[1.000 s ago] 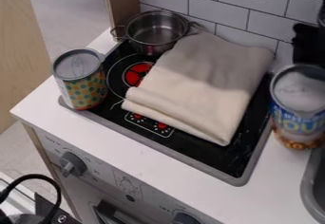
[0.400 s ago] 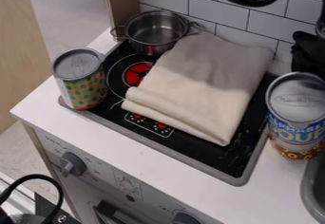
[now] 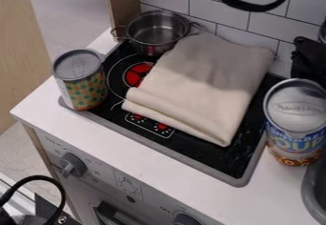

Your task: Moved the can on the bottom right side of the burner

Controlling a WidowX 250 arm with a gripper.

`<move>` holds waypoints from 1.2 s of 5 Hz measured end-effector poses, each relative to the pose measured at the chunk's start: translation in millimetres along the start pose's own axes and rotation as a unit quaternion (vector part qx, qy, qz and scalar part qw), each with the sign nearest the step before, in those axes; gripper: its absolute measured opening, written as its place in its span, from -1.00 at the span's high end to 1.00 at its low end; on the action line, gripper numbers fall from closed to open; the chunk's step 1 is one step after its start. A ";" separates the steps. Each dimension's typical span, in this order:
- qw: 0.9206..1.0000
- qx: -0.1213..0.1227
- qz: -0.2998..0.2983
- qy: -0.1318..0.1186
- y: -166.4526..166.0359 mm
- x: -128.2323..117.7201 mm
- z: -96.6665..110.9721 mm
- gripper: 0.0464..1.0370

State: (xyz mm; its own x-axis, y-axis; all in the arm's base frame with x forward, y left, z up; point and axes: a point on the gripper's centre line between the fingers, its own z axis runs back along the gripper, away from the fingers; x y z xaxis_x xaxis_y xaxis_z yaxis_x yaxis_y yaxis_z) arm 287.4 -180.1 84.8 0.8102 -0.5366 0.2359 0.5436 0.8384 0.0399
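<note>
Now nearer, the right can [image 3: 296, 140]

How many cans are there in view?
2. A dotted can stands at the left corner of the cooktop, and a soup can is at its right side.

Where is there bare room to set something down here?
Bare: the near right corner of the burner, between cloth and rim; the white counter between burner and knobs. Crowded: the right, where the blue-labelled can stands by the grey basin; the back left, with pot beside cloth.
</note>
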 end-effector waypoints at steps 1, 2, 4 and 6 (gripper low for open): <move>1.000 0.007 -0.005 0.004 -4.4 -8.1 2.3 -0.92; 1.000 0.014 -0.001 0.028 -8.1 -20.2 3.5 -0.92; 0.997 0.026 -0.004 0.071 -13.8 -40.6 -2.5 -0.92; 0.997 0.030 -0.006 0.078 -10.0 -44.1 -3.5 -0.92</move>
State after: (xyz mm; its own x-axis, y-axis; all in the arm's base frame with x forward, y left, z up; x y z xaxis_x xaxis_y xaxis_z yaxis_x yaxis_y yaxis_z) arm 247.0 -165.2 70.7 0.8309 -0.5503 0.0822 0.5424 0.8341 0.1003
